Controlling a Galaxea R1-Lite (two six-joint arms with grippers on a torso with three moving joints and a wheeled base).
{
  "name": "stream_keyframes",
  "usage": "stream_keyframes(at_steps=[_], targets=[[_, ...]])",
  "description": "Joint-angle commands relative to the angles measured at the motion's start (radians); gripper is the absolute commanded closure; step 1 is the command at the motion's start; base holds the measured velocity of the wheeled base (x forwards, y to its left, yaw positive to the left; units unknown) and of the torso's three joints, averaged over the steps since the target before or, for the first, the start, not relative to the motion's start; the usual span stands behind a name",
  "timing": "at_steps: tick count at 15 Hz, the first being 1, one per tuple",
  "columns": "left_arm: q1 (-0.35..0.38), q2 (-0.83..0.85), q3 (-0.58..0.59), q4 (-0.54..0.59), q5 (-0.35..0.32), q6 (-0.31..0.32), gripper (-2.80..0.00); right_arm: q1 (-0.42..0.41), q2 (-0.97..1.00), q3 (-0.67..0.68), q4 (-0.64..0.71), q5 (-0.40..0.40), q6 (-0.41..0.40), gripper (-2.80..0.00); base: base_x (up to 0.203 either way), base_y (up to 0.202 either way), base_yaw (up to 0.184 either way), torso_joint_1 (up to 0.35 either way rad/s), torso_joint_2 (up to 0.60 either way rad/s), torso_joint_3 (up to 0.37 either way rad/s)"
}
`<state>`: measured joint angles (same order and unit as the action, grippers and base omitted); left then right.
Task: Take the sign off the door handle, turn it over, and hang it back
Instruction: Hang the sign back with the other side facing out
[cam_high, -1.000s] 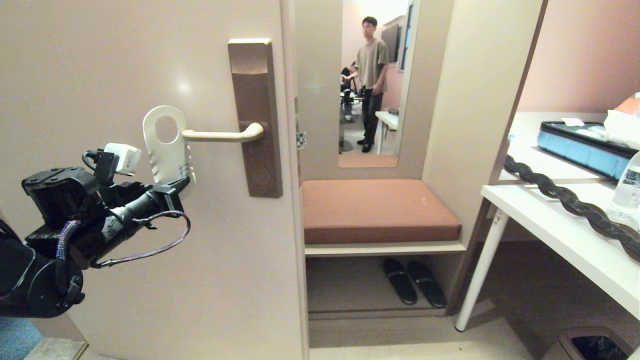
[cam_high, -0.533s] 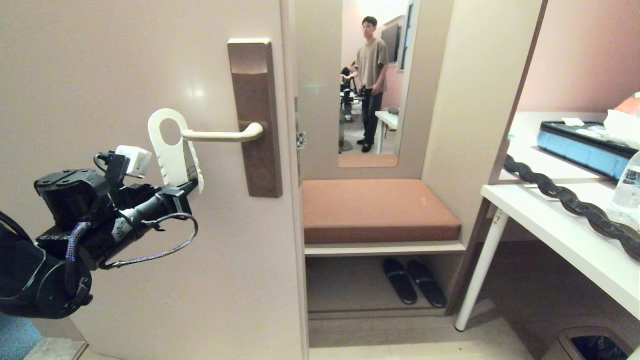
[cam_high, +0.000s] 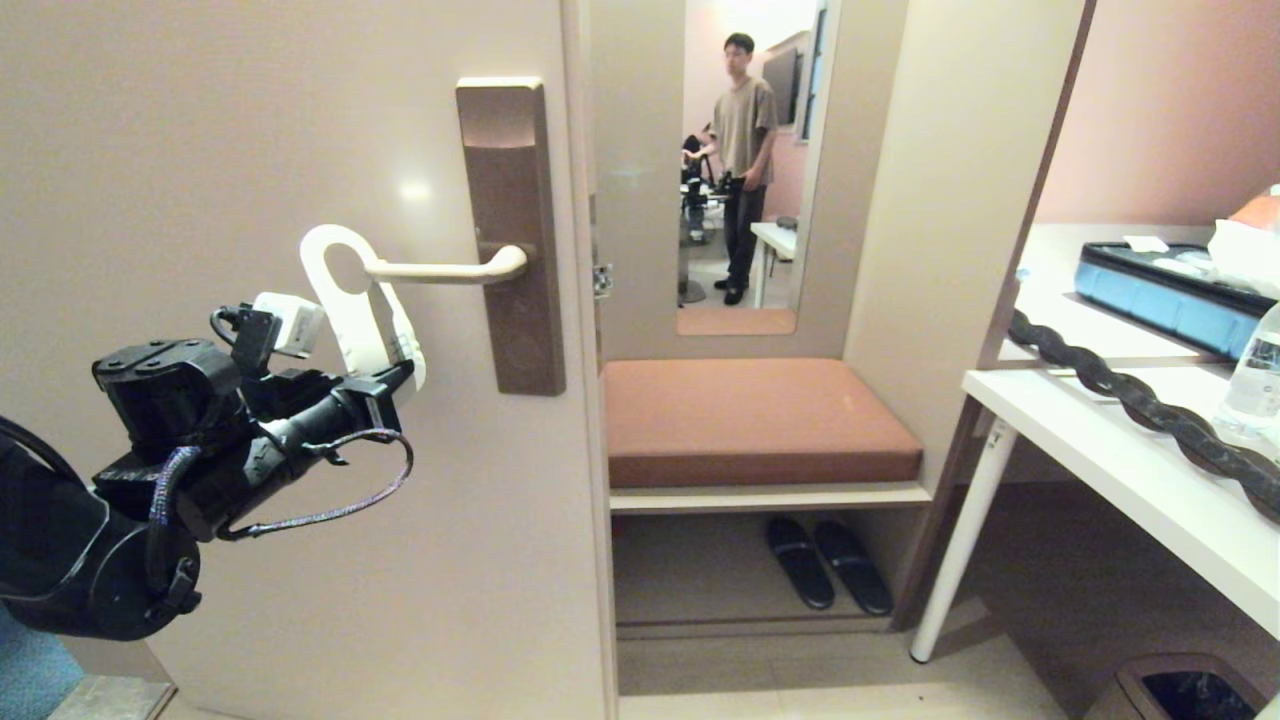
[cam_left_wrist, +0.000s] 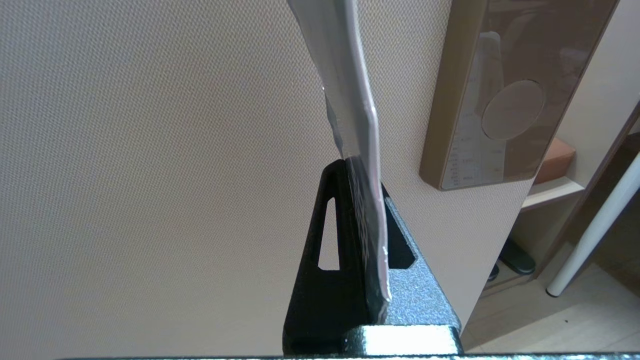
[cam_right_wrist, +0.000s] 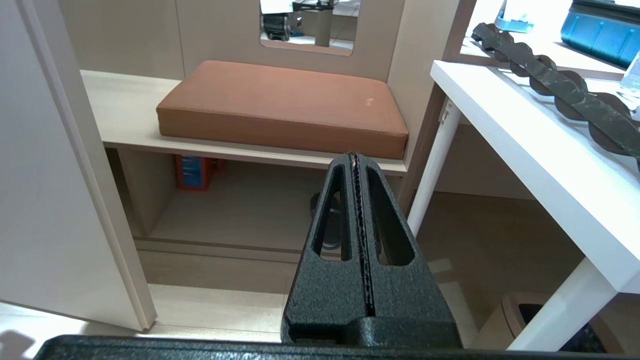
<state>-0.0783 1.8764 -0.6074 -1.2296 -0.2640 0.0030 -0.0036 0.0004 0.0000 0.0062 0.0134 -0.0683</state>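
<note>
The sign (cam_high: 362, 305) stood upright at frame left, its lower end clamped in the left gripper (cam_high: 395, 378), its oval hole at the free tip of the door handle (cam_high: 445, 269).

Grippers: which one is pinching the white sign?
The left gripper, by the door, is shut on the sign. The right gripper, low near the bench, is shut on nothing.

Lock plate (cam_high: 511, 235) blocks rightward; open door face (cam_high: 200, 150) leftward.
</note>
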Motion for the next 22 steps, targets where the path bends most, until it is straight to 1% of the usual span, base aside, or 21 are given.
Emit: stream_keyframes(at_steps=[1, 9, 14, 18, 22], targets=[[-0.001, 0.006, 0.0, -0.007, -0.003, 0.0, 0.0, 0.001, 0.0, 0.0, 0.0, 0.0, -0.001, 0.0, 0.0, 0.0, 0.0, 0.0, 0.0, 0.0], [-0.001, 0.026, -0.002, -0.007, -0.003, 0.0, 0.0, 0.001, 0.0, 0.0, 0.0, 0.0, -0.001, 0.0, 0.0, 0.0, 0.0, 0.0, 0.0, 0.0], [-0.005, 0.026, -0.034, -0.008, -0.004, 0.0, 0.0, 0.001, 0.0, 0.0, 0.0, 0.0, -0.001, 0.0, 0.0, 0.0, 0.0, 0.0, 0.0, 0.0], [-0.045, 0.017, -0.029, -0.01, 0.001, 0.0, 0.0, 0.0, 0.0, 0.0, 0.0, 0.0, -0.001, 0.0, 0.0, 0.0, 0.0, 0.0, 0.0, 0.0], [-0.116, 0.007, -0.028, -0.01, 0.045, -0.001, 0.0, 0.0, 0.0, 0.0, 0.0, 0.0, -0.001, 0.0, 0.0, 0.0, 0.0, 0.0, 0.0, 0.0]])
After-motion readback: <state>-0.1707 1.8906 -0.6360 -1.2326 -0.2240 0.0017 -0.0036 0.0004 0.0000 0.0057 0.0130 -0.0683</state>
